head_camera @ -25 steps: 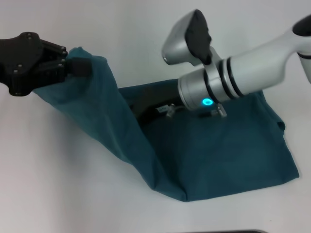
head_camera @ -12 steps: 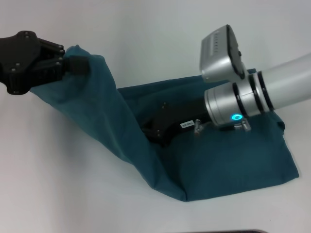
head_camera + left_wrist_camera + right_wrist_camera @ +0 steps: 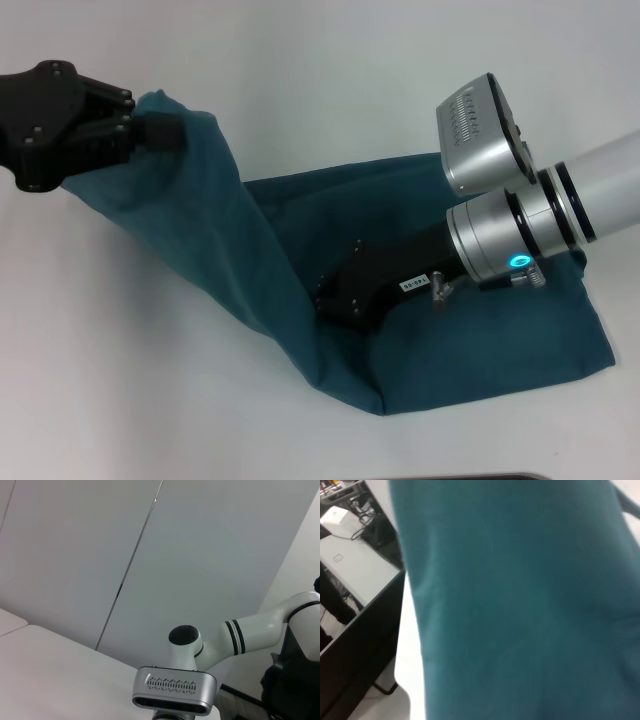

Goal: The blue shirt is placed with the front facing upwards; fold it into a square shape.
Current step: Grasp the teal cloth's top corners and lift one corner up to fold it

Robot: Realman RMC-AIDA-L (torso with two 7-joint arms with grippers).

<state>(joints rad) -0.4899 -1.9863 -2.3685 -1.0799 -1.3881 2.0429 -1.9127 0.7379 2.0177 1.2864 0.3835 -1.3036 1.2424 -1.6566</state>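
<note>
Left pincer [image 3: 150, 133] clamped on a raised corner of the blue shirt [image 3: 450, 330], otherwise spread on the desk [image 3: 120, 380]. Right pincer [image 3: 330, 297] pressed low against the fold; finger state impossible to tell. Best carried across taut.

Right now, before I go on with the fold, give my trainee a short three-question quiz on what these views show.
1. True or false: the left gripper is shut on a raised edge of the shirt.
2. Where is the right gripper? A) parked off the table; B) low over the shirt beside the lifted flap; C) holding the collar up high.
3. Fill in: the part of the shirt not lifted lies ____ on the table.

Key: 1 true. 2 B; its finger state is impossible to tell. 3 flat.
</note>
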